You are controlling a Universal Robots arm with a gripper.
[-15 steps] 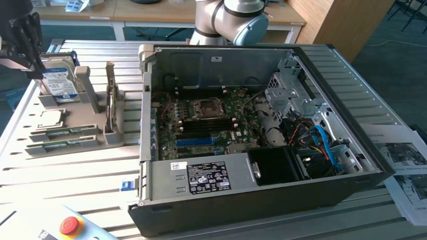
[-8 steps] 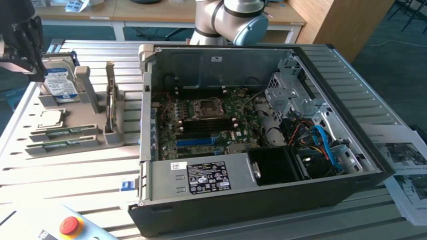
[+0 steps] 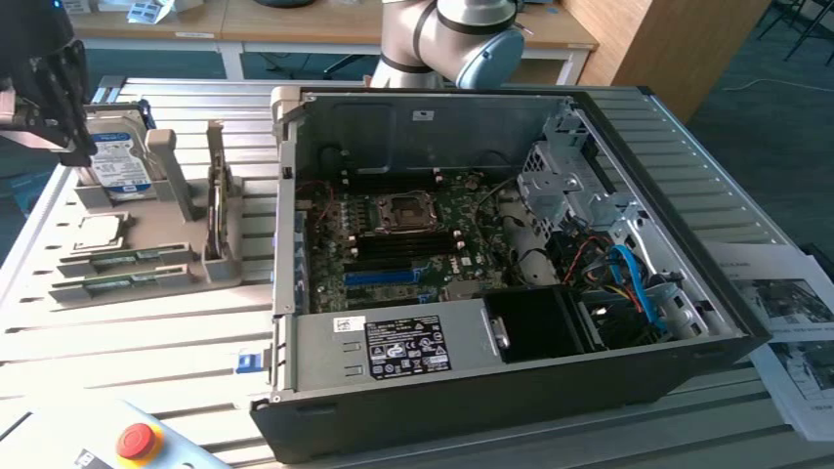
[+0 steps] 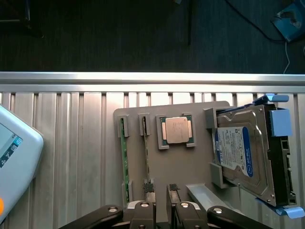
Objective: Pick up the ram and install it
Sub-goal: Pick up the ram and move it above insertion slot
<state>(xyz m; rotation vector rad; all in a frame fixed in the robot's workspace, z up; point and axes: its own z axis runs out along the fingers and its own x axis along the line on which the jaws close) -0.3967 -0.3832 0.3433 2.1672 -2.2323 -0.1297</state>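
While I am hovering my claw (image 4: 161, 188), jaws apart and empty, over the gray holder (image 4: 190, 167), the ram (image 4: 146, 152) is standing on edge in its slot beside the CPU (image 4: 176, 130), at the exterior view's left of the computer case (image 3: 431, 132). The slot is presumably keeping it upright for straddling.

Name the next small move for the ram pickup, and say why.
Probably nudge the open gripper sideways, away from the drive, until the nearer ram lies between its fingers. It hangs empty above the tray, and that stick lines up under one finger, not the gap.
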